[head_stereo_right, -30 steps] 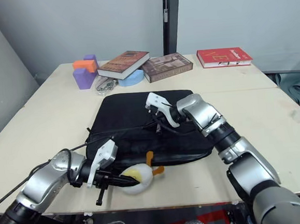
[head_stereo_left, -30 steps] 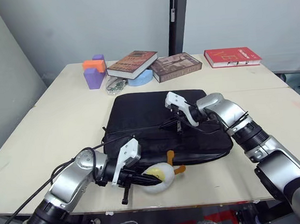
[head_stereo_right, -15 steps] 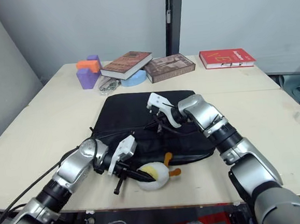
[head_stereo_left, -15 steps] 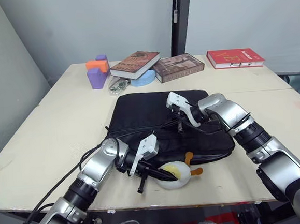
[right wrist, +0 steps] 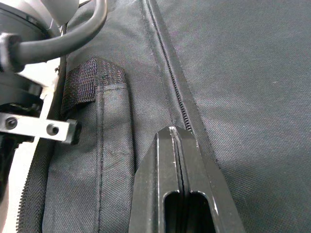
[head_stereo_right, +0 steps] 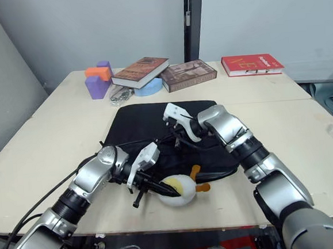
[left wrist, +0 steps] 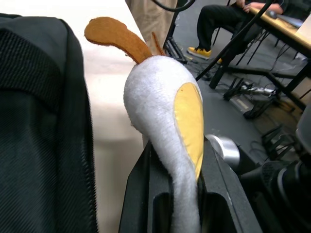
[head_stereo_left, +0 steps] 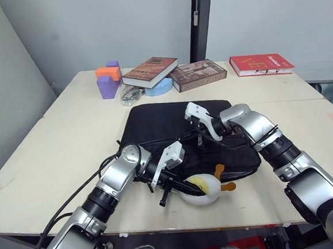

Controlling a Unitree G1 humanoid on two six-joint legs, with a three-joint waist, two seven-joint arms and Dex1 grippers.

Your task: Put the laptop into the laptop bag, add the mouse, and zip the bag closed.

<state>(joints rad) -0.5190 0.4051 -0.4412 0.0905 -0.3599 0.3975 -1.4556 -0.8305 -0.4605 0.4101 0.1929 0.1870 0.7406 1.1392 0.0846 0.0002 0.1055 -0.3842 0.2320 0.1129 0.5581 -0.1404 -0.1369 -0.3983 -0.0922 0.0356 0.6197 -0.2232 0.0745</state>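
The left gripper (head_stereo_right: 160,187) is clamped on a white-and-yellow egg-shaped plush toy with orange feet (head_stereo_right: 178,190), its two black fingers pinching the soft body from either side at the table's near edge, about six o'clock from the large flat black fabric laptop bag (head_stereo_left: 166,121). That toy is not the mouse the task names, so I judge the grip is there to shift a stray item off the bag's front edge, or it is a mistaken pick; which, I cannot tell. No white oval mouse and no silver laptop can be made out on the pale wooden table (head_stereo_left: 63,132); the laptop may already lie inside the bag, but that is hidden. The right gripper (right wrist: 177,141) has its fingers pressed together with their tips on the bag's zipper line (right wrist: 167,63), near the bag's centre beside a strap handle (right wrist: 97,80). This reads as a hold on or beside the zipper pull, ready to draw it shut, though the pull itself is not visible. At twelve o'clock from the bag lie stacked books (head_stereo_left: 174,72), purple and orange blocks (head_stereo_left: 106,80) and a red book (head_stereo_left: 260,64), well apart from the work.
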